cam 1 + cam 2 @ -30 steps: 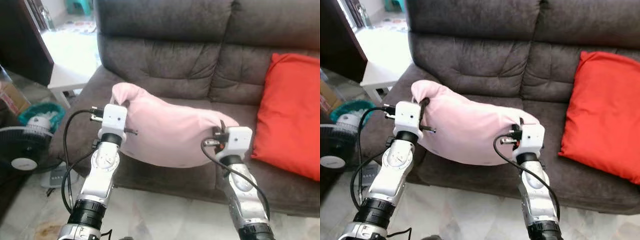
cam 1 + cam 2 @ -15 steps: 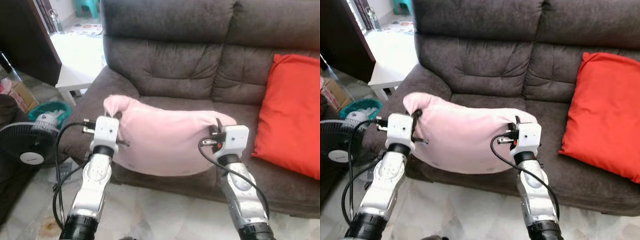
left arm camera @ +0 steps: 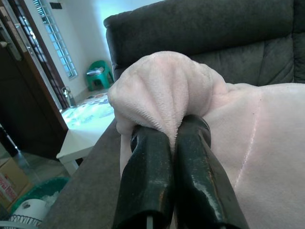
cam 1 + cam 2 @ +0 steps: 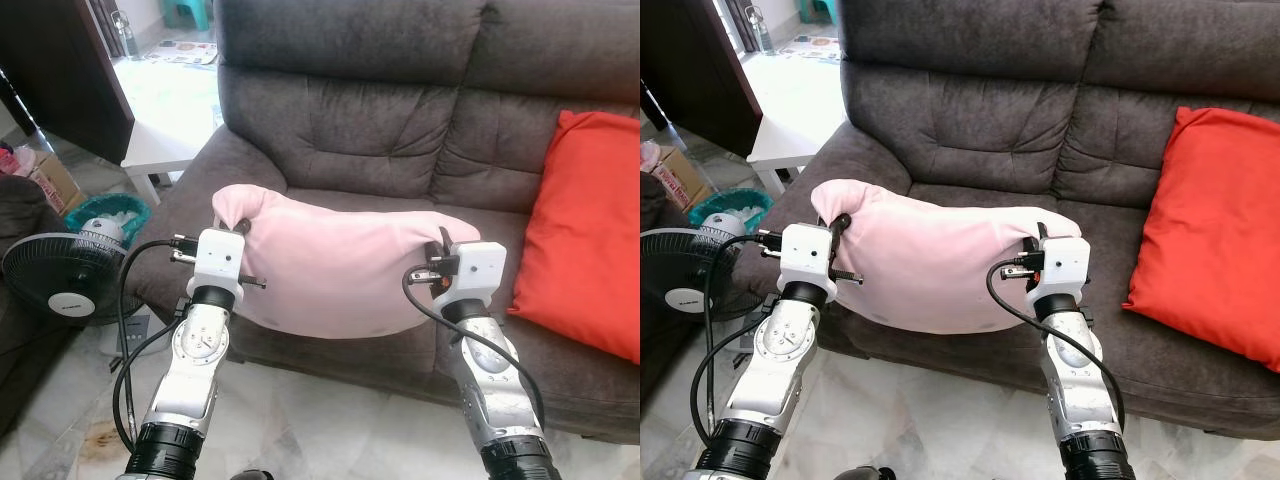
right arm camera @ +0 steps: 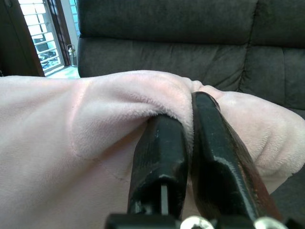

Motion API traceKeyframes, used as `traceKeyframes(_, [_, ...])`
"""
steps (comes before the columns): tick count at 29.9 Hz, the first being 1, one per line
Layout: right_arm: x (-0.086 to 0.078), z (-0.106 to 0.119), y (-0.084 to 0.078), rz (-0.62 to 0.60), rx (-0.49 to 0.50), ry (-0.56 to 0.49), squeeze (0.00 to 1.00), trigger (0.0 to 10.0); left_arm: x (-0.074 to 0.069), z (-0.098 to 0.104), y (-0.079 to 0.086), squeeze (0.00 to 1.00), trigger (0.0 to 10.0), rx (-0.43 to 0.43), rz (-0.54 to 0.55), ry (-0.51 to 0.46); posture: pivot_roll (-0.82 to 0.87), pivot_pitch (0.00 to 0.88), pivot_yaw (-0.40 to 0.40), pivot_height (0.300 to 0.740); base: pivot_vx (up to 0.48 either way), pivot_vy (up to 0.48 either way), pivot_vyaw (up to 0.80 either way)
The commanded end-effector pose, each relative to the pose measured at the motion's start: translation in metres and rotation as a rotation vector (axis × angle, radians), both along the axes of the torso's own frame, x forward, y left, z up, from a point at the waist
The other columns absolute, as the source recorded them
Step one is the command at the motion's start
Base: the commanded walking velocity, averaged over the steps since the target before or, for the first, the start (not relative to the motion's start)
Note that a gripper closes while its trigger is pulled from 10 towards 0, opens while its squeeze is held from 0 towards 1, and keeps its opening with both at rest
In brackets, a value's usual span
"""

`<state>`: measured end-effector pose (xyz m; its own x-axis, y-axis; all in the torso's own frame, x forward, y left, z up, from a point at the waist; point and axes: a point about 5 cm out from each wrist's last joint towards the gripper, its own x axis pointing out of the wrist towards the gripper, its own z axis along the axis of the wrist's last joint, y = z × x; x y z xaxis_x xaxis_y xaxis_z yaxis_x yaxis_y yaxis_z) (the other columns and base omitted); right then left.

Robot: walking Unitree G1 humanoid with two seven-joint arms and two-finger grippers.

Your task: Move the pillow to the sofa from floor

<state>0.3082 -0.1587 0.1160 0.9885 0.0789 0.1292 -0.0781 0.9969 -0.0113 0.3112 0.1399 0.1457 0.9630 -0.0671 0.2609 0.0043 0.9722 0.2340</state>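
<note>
Tool [image 3: 174, 131] tips buried in pillow [image 4: 340, 270]

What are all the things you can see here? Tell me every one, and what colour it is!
pink pillow: one, pale pink, held up between both grippers over the sofa seat's front edge
sofa: one, dark grey-brown, straight ahead
red cushion: one, red-orange, leaning on the sofa back at the right
side table: one, white, beside the sofa's left armrest
fan: one, black, on the floor at the left
basket: one, teal, on the floor behind the fan
stool: one, green, far back at the left
left gripper: one, black fingers, pinching the pillow's left corner
right gripper: one, black fingers, pinching the pillow's right corner
</note>
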Motion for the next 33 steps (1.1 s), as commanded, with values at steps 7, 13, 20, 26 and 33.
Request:
traceKeyframes(7, [0.0016, 0.0123, 0.0026, 0.001, 0.024, -0.072, 0.00, 10.0, 0.0015, 0.0100, -0.0017, 0.00, 10.0, -0.014, -0.005, -0.043, 0.08, 0.057, -0.004, 0.740, 0.000, 0.000, 0.00])
traceKeyframes(13, [-0.0001, 0.0114, 0.0040, 0.001, 0.030, -0.073, 0.00, 10.0, 0.0015, 0.0099, -0.0009, 0.00, 10.0, -0.013, 0.000, -0.039, 0.08, 0.072, -0.003, 0.740, 0.000, 0.000, 0.00])
traceKeyframes(20, [-0.0005, 0.0114, 0.0045, -0.002, 0.031, -0.071, 0.00, 10.0, 0.0013, 0.0102, -0.0001, 0.00, 10.0, -0.010, -0.001, -0.038, 0.09, 0.079, -0.001, 0.740, 0.000, 0.000, 0.00])
traceKeyframes(26, [-0.0001, 0.0111, 0.0051, -0.002, 0.032, -0.068, 0.00, 10.0, 0.0015, 0.0109, 0.0005, 0.00, 10.0, -0.009, 0.001, -0.040, 0.09, 0.082, 0.000, 0.740, 0.000, 0.000, 0.00])
traceKeyframes(33, [-0.0002, 0.0101, 0.0059, -0.005, 0.036, -0.064, 0.00, 10.0, 0.0023, 0.0115, 0.0009, 0.00, 10.0, -0.006, -0.001, -0.037, 0.09, 0.085, 0.003, 0.740, 0.000, 0.166, 0.00])
